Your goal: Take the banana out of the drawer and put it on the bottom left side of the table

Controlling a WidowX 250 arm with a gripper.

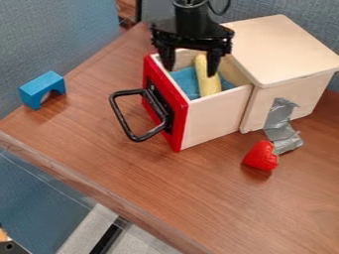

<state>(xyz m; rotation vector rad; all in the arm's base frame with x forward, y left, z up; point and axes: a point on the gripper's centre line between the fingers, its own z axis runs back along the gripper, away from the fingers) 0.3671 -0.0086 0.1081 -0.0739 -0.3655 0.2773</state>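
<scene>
The hand (191,69) hangs over the pulled-out drawer (215,116), open, its 2 fingers spread apart. The banana (210,85) lies inside the drawer, on something blue (187,83). 1 strawberry (261,156) and 1 blue arch block (43,88) sit on the tabletop (132,171).

Robot arm (192,17): cut off, top edge. Banana (209,86): partly hidden behind gripper (190,71). Table (145,173): cropped, right and bottom.

Pretty bright, soft light tbh, with faint shadows by the strawberry (261,156) (right) and blue block (39,87) (left).
</scene>
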